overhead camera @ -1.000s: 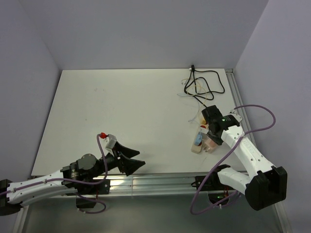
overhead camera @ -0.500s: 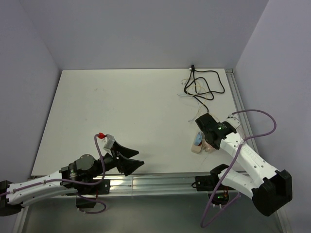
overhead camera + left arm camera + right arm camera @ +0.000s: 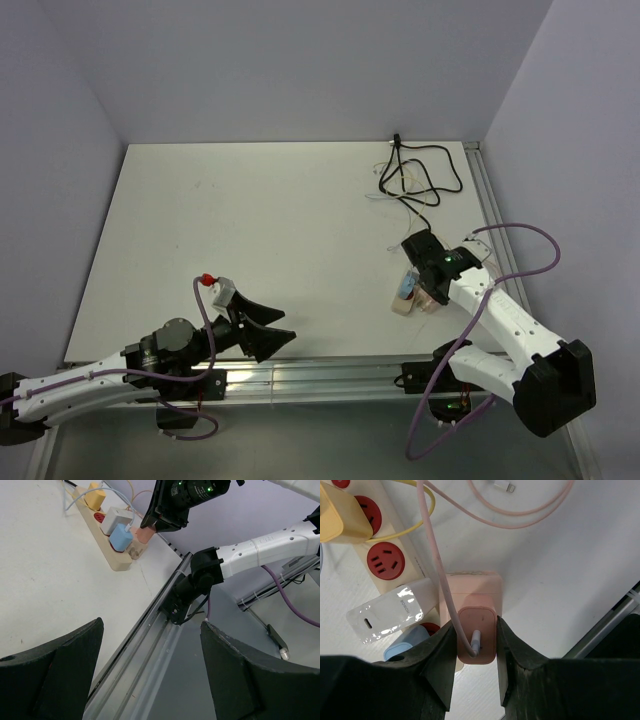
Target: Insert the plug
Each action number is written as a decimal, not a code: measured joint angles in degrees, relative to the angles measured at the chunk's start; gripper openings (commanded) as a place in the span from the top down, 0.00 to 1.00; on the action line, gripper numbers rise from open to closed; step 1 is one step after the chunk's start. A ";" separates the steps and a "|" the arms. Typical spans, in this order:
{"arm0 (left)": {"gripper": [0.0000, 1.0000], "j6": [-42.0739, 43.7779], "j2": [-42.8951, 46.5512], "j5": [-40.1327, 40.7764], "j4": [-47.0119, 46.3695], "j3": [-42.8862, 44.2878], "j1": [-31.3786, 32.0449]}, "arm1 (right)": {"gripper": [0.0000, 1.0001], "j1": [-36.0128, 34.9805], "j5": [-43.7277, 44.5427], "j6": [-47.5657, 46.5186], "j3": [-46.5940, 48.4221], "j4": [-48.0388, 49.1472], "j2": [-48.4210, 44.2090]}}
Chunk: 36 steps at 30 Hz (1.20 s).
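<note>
Pink plug [image 3: 481, 622] clamped inside right pincer [image 3: 474, 639]

table [image 3: 250, 240]: white | power strip [image 3: 403, 305]: right, near edge | black cable [image 3: 428, 170]: far right corner

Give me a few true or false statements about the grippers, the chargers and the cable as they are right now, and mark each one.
1. The right gripper is closed on the pink plug. True.
2. The left gripper holds a blue charger. False: it is open and empty, near the near edge of the table.
3. A blue charger sits on the power strip. True.
4. The black cable lies at the table's near left corner. False: it lies at the far right corner.
</note>
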State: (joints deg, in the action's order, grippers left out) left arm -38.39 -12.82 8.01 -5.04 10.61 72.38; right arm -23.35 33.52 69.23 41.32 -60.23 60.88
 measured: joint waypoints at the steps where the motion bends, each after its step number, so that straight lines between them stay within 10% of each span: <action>1: 0.16 0.00 0.00 0.11 0.11 0.00 0.00 | 1.00 0.35 -0.17 -0.33 0.04 0.24 0.13; 9: 0.16 0.00 -0.37 0.44 0.02 0.00 0.00 | 0.97 0.94 -0.63 -1.16 -0.04 0.76 -0.48; 16: 0.14 -0.20 -1.68 0.79 1.11 0.63 0.00 | 0.04 1.99 -6.38 -3.98 1.55 -1.03 -1.01; 25: 0.07 -4.85 -3.78 1.05 3.52 5.64 0.00 | 0.00 1.81 -7.56 -9.14 15.63 -6.64 -5.88; 36: 0.07 -16.85 -3.30 0.28 5.57 6.38 0.00 | 0.00 -0.33 -20.15 -12.50 -0.59 0.94 -22.93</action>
State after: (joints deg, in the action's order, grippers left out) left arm -55.24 -16.12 8.29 0.54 16.99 72.38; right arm -23.68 13.37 56.73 40.73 -59.29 37.95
